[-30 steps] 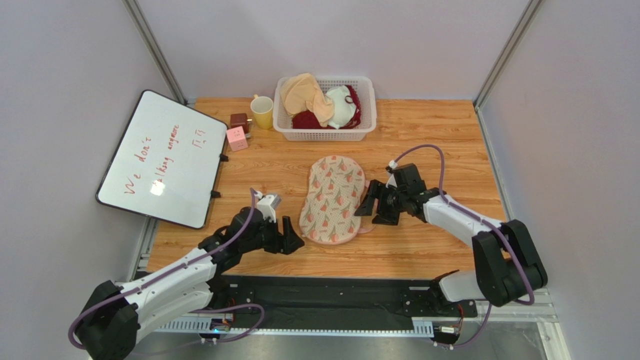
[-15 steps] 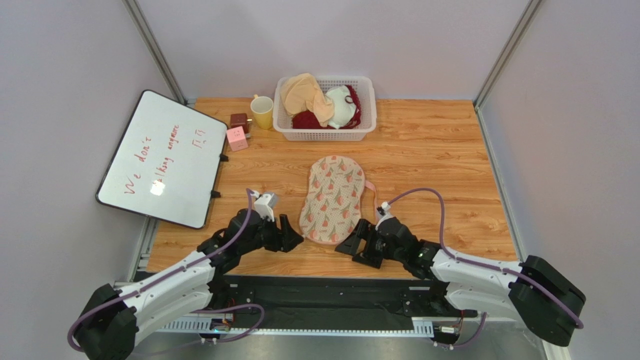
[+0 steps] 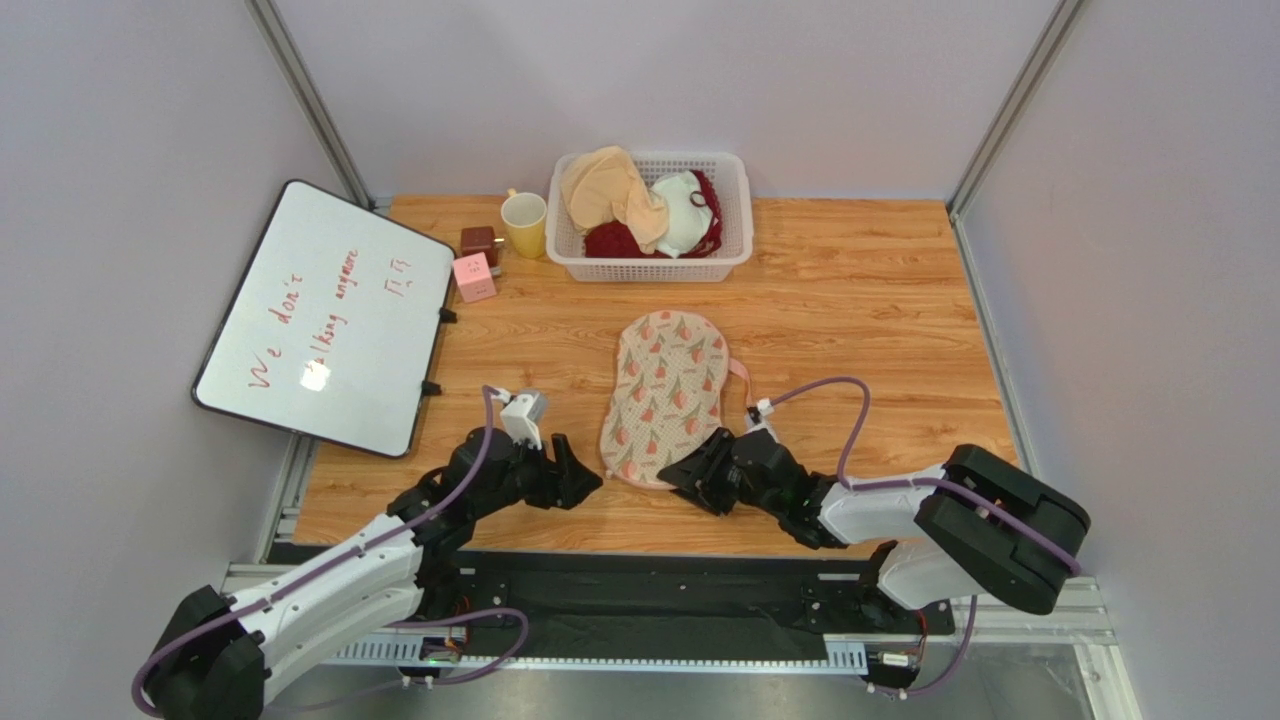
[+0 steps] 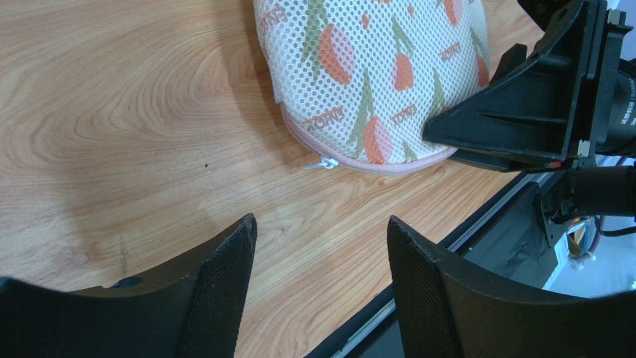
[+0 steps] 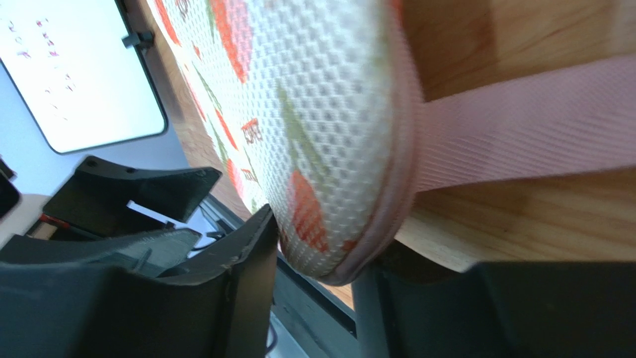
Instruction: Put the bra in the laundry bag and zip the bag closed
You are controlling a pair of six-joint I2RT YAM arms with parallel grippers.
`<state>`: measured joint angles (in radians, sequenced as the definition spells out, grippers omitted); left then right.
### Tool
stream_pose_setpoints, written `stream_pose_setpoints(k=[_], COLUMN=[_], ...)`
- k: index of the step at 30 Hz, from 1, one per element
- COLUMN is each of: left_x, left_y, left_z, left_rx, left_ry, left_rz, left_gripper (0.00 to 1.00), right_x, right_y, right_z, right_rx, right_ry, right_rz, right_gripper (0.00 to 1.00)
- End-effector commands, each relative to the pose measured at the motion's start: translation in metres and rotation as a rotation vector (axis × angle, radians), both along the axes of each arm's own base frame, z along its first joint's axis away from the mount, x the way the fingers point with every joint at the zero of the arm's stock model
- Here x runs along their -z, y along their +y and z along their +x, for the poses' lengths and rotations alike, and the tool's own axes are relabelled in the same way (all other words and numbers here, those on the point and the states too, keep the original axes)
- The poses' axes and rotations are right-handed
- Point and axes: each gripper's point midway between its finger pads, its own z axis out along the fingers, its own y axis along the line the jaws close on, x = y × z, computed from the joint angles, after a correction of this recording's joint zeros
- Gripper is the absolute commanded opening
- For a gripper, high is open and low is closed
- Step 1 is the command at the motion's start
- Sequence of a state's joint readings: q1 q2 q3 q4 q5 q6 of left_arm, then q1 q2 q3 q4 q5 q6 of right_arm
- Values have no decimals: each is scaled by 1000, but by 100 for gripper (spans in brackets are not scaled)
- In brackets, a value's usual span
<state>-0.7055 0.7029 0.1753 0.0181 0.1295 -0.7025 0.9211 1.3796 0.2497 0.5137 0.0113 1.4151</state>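
Cream mesh with pink-red prints: where did we find the laundry bag?

Lying flat near the middle of the worktop, its near end between our two arms, and plump enough that we judged something was inside

Did we see the bra itself?

No. Nothing grey showed anywhere, and the basket at the back held only the beige bra, the white bra with red trim and something dark red. So we took ours to be in the bag, hidden by the mesh

And the zip?

From the left wrist the pink edging ran unbroken round the near end, with the small white pull lying on the wood just beside it. We judged it closed, or very nearly; the far side we could not check

What of our tools?

The left tool stood open and empty, near the bag's left edge but apart from it. The right tool was closing about the bag's near right corner, one finger touching the mesh, not clamped as far as we saw

What was left, then?

Little, we thought: confirm the last bit of zip and draw clear
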Motion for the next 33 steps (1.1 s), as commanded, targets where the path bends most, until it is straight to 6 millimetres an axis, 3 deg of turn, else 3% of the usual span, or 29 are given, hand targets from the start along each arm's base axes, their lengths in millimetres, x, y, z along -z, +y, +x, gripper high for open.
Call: stream_pose_setpoints(k=[1,5,10,13,20,22,25,33], left_x=[-6,-14,-22,-30,-30,-28,-24,-18], left_y=[-5,-17,-40,-50,-60,-67,-74,-69], left_z=[1,-4,-12,-11,7,8,5,1], left_rx=[22,106,259,303,287,313,331,267], left_ry=[-14,-38,-59,-113,-188,-181,-159,-159], left_rz=[-16,-55,-92,-65,54,59,59,38], left_gripper=[74,84,79,79,78,70,67,70], right_x=[-24,-23,-40,-50,-70,-75,-83,-91], right_y=[6,-7,-5,-4,-11,-12,-12,-11], right_z=[12,10,4,4,13,16,19,20], right_rx=[-7,-41,-97,-100,-82,-70,-61,-64], right_ry=[9,72,122,157,162,162,159,184], right_rz=[75,27,88,139,199,216,235,303], right_gripper=[30,18,4,1,0,0,0,0])
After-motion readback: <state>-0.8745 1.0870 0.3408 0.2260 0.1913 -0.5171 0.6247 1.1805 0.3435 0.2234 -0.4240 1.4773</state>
